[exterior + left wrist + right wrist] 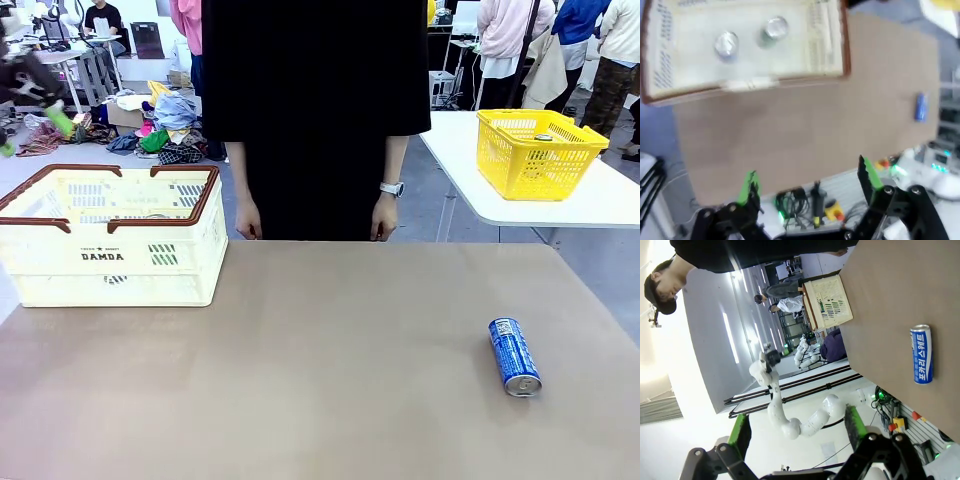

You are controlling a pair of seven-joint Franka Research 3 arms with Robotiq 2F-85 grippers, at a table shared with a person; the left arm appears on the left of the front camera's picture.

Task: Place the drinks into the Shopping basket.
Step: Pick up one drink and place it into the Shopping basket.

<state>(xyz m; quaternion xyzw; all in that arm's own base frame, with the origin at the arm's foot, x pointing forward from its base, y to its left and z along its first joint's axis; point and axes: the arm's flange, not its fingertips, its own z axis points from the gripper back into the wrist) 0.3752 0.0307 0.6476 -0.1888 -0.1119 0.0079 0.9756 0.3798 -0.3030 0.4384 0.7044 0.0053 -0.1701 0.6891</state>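
Observation:
A blue drink can (514,357) lies on its side on the brown table at the right, also seen as the blue can (920,106) and, with white print, the blue can (921,354). The cream Shopping basket (110,255) stands at the far left. From above, the basket (845,45) holds two upright cans, one bluish (726,45) and one greenish (774,29). My left gripper (809,180) hangs open and empty high above the table's near edge; it is blurred at the top left (35,128). My right gripper (796,427) is open and empty, well off from the blue can.
A person in black stands at the far edge, hands (383,218) hanging by the table. A yellow basket (537,150) sits on a separate white table at the back right. The wide brown tabletop (320,350) lies between the basket and the can.

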